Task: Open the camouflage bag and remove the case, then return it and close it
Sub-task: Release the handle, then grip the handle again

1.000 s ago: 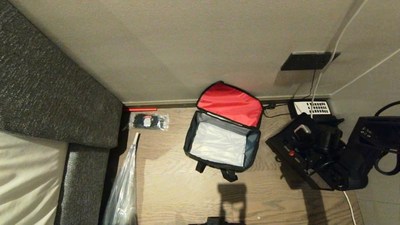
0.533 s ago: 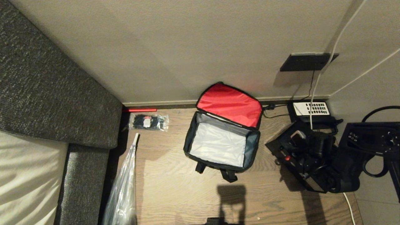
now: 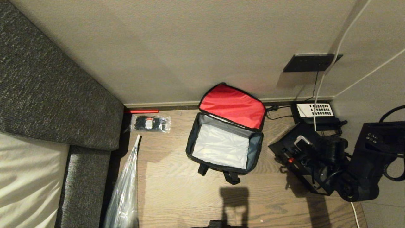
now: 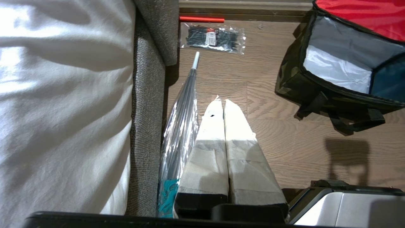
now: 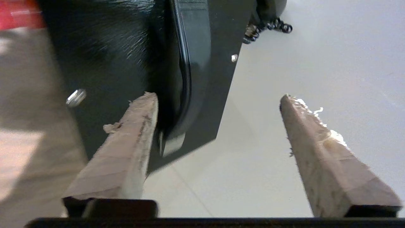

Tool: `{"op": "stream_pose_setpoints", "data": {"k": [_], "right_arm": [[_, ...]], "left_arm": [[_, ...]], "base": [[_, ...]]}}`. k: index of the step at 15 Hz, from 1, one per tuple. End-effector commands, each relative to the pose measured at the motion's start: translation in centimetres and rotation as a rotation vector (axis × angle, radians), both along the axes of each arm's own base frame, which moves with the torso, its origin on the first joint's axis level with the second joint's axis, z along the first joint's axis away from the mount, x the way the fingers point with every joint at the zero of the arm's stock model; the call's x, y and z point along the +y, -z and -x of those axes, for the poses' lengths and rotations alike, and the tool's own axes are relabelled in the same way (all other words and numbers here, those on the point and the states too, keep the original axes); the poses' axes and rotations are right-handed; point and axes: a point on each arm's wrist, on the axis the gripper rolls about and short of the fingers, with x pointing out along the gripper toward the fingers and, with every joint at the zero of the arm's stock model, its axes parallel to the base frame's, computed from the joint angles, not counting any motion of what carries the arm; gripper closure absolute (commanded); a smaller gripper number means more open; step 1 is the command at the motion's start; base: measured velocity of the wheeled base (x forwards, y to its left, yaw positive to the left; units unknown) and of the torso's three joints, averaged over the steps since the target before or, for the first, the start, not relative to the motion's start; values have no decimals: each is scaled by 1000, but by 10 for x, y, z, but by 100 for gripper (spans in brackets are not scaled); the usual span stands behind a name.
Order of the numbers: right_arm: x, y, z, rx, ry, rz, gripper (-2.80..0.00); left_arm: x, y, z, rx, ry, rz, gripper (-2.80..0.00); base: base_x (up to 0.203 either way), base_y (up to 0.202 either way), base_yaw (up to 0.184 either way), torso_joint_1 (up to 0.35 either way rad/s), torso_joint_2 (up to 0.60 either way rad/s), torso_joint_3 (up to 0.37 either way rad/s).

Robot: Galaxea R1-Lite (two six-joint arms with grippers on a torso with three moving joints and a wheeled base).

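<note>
Two taped fingers of the right gripper stand wide apart with nothing between them, just beside the flat black hard case with its moulded handle, which lies on the wooden floor to the right of the small boxy camouflage fabric bag. One finger lies close along the case's handle; whether it touches is unclear. The bag sits open against the beige wall, red-lined lid leaning back on it, pale lining bare inside. Left of the bag lie a clear packet of black cable ties and a clear folded umbrella. The left gripper hangs left of the bag, fingers pressed together, holding nothing.
</note>
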Motion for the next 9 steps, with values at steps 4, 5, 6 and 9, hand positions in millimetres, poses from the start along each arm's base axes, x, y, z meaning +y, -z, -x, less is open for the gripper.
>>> {"op": "stream_pose_setpoints", "data": {"k": [4,5,6,9], "right_arm": [[6,-90,61,-107,-61,-81,0],[6,-112,78,-145,-72,-95,0],[5,-131,96,-179,-85,-110,0],[1,-172,168,-290,-153,-212,0]], "left_arm": [[0,1,0,1,-2,0,0],[0,1,0,1,-1,0,0],[0,1,0,1,-1,0,0],[0,1,0,1,-1,0,0]], "base": [[0,0,0,0,0,0],[0,0,0,0,0,0],[0,0,0,0,0,0],[0,0,0,0,0,0]]}}
